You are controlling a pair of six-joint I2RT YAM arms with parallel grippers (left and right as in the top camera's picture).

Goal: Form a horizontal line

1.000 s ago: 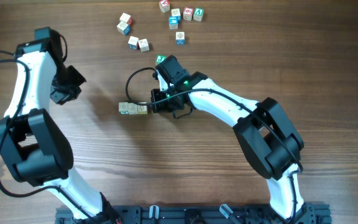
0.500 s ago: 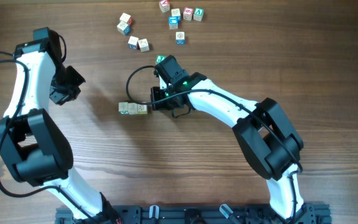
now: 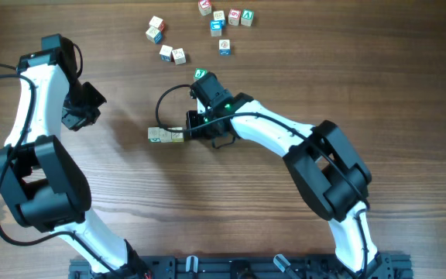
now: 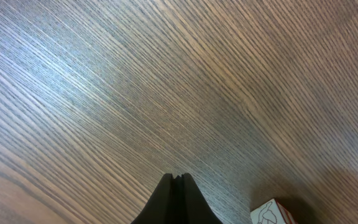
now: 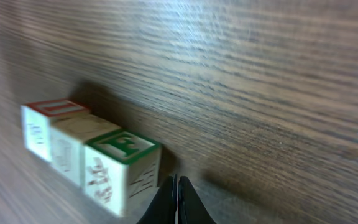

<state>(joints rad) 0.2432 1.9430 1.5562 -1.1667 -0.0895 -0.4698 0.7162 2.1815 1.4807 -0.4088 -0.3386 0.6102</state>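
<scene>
The horizontal line is a short row of pale letter cubes lying edge to edge left of the table's middle. In the right wrist view the horizontal line shows three cubes: a red-topped one at the left, a plain one, and a green E cube nearest me. My right gripper is shut and empty, its tips right beside the E cube's right face. From above, the right gripper sits at the row's right end. My left gripper hangs far to the left; the left gripper is shut over bare wood.
Several loose letter cubes lie at the back of the table: a pair, another pair and a cluster. A red-edged cube shows at the bottom right of the left wrist view. A black cable loops beside the right wrist.
My right gripper has crept slightly left and toward the front along the row's right end. The row and the left arm look unmoved.
</scene>
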